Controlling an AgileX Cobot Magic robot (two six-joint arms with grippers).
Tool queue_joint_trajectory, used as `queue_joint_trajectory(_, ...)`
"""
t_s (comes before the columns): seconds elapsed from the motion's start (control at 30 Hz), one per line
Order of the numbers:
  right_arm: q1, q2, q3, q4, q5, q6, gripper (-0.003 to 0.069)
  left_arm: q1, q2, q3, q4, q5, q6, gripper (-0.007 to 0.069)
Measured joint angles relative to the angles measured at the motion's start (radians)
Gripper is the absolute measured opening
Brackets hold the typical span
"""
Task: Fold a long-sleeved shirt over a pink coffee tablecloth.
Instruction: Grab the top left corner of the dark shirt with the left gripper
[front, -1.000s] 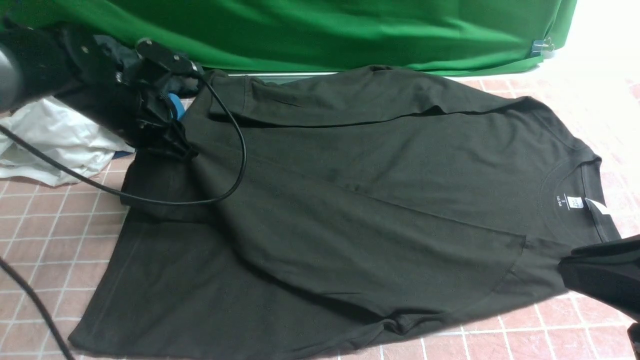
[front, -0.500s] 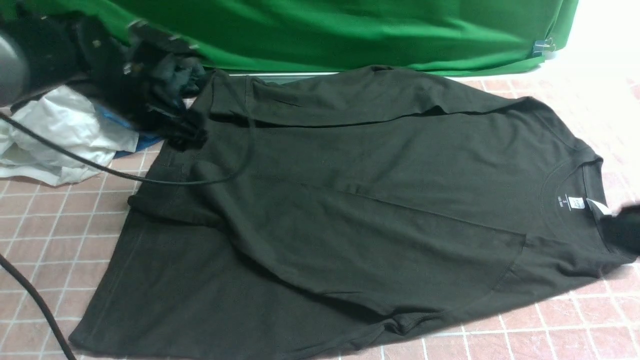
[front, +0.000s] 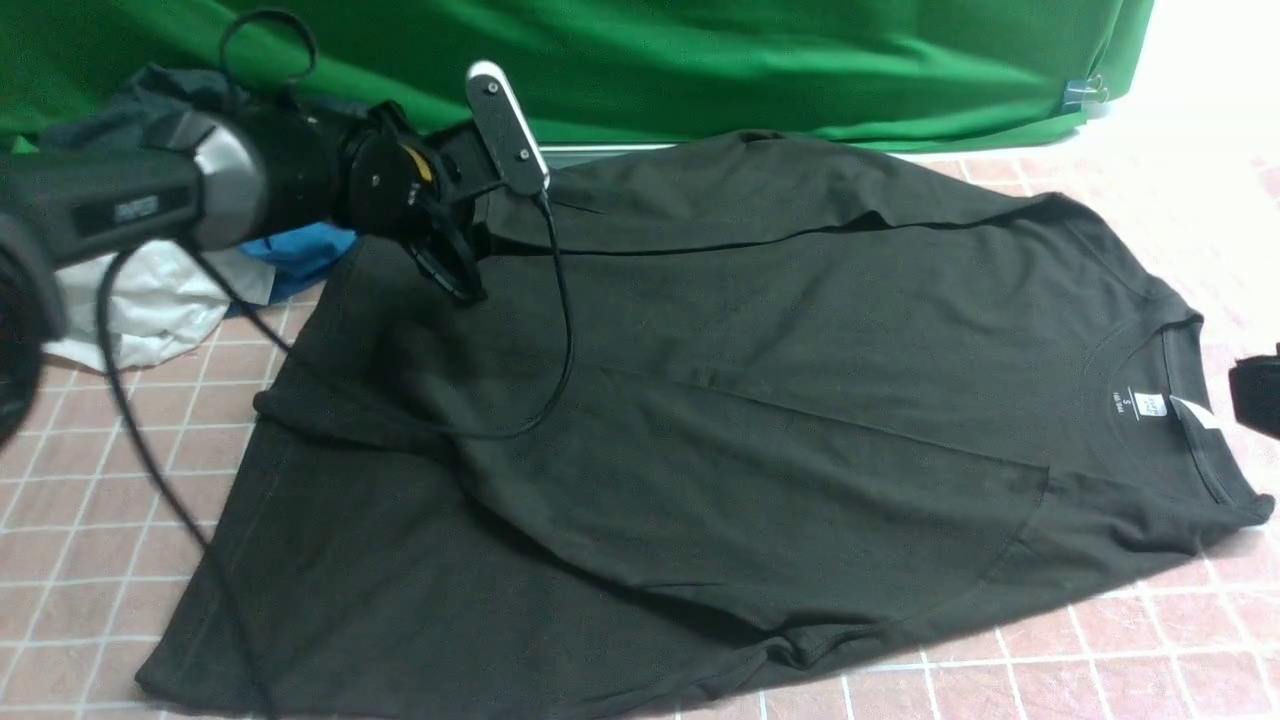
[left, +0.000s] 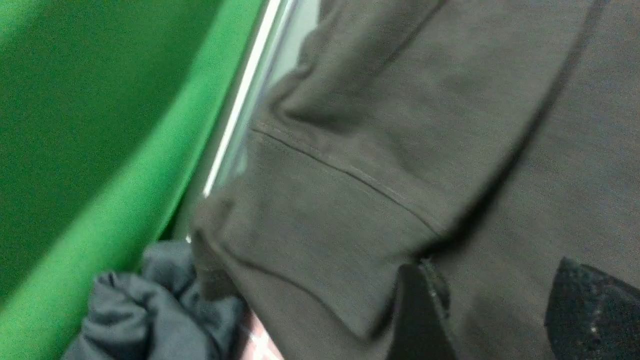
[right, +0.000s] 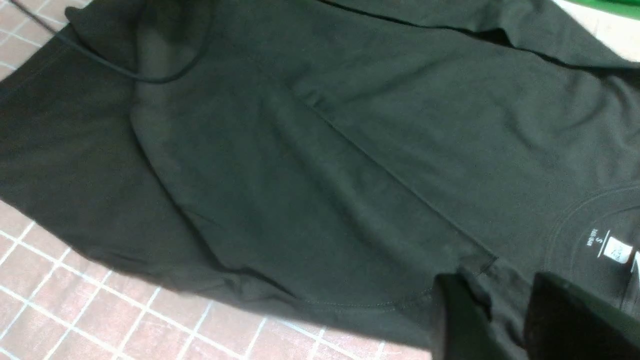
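Note:
The black long-sleeved shirt (front: 760, 400) lies spread on the pink coffee tablecloth (front: 100, 450). Its collar and white neck tag (front: 1155, 405) are at the right, and one sleeve (front: 700, 200) is folded across the far side. My left gripper (front: 462, 285) hovers over the shirt's far left corner. In the left wrist view the left gripper (left: 500, 310) is open, with only shirt cloth (left: 350, 200) beneath it. My right gripper (front: 1262, 400) shows at the right edge beside the collar. In the right wrist view the right gripper (right: 505, 320) has its jaws apart above the shirt (right: 320, 150) and holds nothing.
A green backdrop cloth (front: 700, 60) hangs along the back. White (front: 150, 300), blue (front: 300, 250) and dark grey (left: 150, 305) garments are bunched at the far left. The left arm's black cable (front: 555, 330) droops across the shirt.
My left gripper let go of the shirt's left edge, opened, and swung back and to the right. The released cloth settled flat. My right gripper rose a little and shifted slightly sideways.

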Motion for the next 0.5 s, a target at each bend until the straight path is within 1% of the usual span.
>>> queue_joint_trajectory(0.2, 0.0, 0.0, 0.0, 0.025, 0.0, 0.003, 0.0199, 0.001, 0.106, -0.151, 0.002, 0.056, 0.0, 0.0399)
queue_joint_trajectory(0.37, 0.0, 0.0, 0.0, 0.043, 0.003, 0.006, 0.0199, 0.001, 0.157, -0.195, 0.007, 0.065, 0.0, 0.0398)
queue_joint_trajectory(0.4, 0.0, 0.0, 0.0, 0.044, 0.003, 0.007, 0.0199, 0.001, 0.163, -0.198, 0.014, 0.065, 0.0, 0.0395)
queue_joint_trajectory(0.5, 0.0, 0.0, 0.0, 0.045, 0.004, 0.01, 0.0199, 0.001, 0.183, -0.208, 0.043, 0.058, 0.0, 0.0349)
